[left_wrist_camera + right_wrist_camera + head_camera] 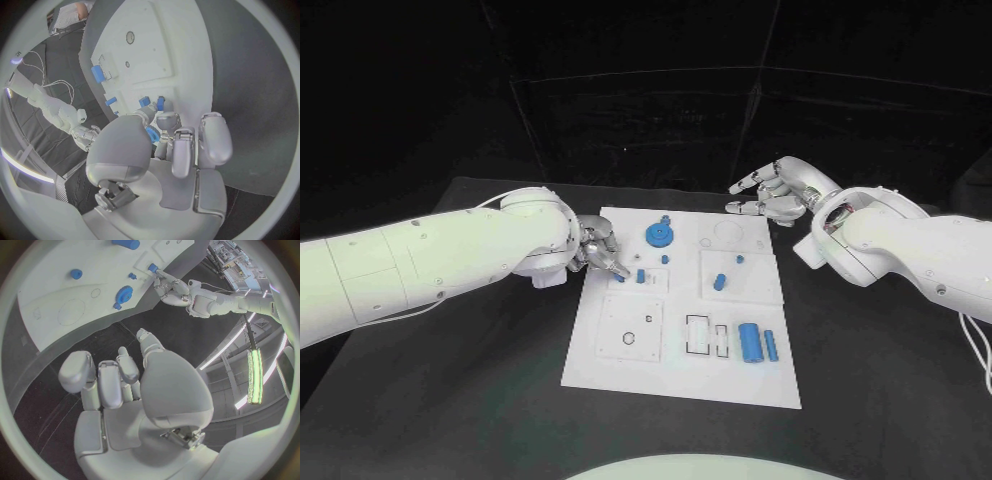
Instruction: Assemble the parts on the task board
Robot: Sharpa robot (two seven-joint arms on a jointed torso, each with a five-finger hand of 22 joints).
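Note:
The white task board (682,380) lies in the middle of the black table. My left hand (596,250) hovers over its left edge and pinches a small blue peg (151,134) between thumb and finger, close to another small blue peg (640,276) standing in the board. In the left wrist view the other peg sits just beyond the fingertips. A round blue gear-like part (661,236) sits farther back. My right hand (773,190) hangs above the board's far right corner, fingers apart, holding nothing.
Two blue cylinders (750,340) lie side by side near the board's front right, beside rectangular slots (697,335). Another blue part (720,281) stands on the raised right panel. Bare black table (473,400) surrounds the board.

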